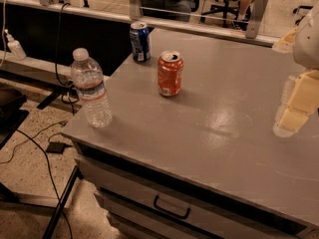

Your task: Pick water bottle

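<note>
Nearest: the cabinet front, pale grey drawer with a black bar handle (172, 209) at 6 o'clock in view. Black cables (37, 133) trail over the speckled floor at 8 o'clock, beside a small black box (56, 147).

Grey flat cabinet top (214, 118) fills mid-frame.

Water bottle, clear ribbed plastic with a white cap and a white-and-red label band (92, 91): upright at 9 o'clock on the top, at its near-left corner, close to the edge. Nothing touches it. It's taller than both cans.

Gripper, cream blocky pincer (293, 108): at 3 o'clock, hanging over the right side of the top, partly cut by the frame edge. Well apart from the bottle, holding nothing that I can see. Fingers apart.

Orange soda can, opened top (170, 73): upright, at 2 o'clock from the bottle, between it and the far edge.

Blue soda can (140, 41): upright at 11 o'clock from the orange can, near it but not touching, close to the far-left corner.

Behind: metal rail with a glass panel (199, 24) along the far edge. Past it at 12 o'clock, a black office chair (224, 1).
</note>
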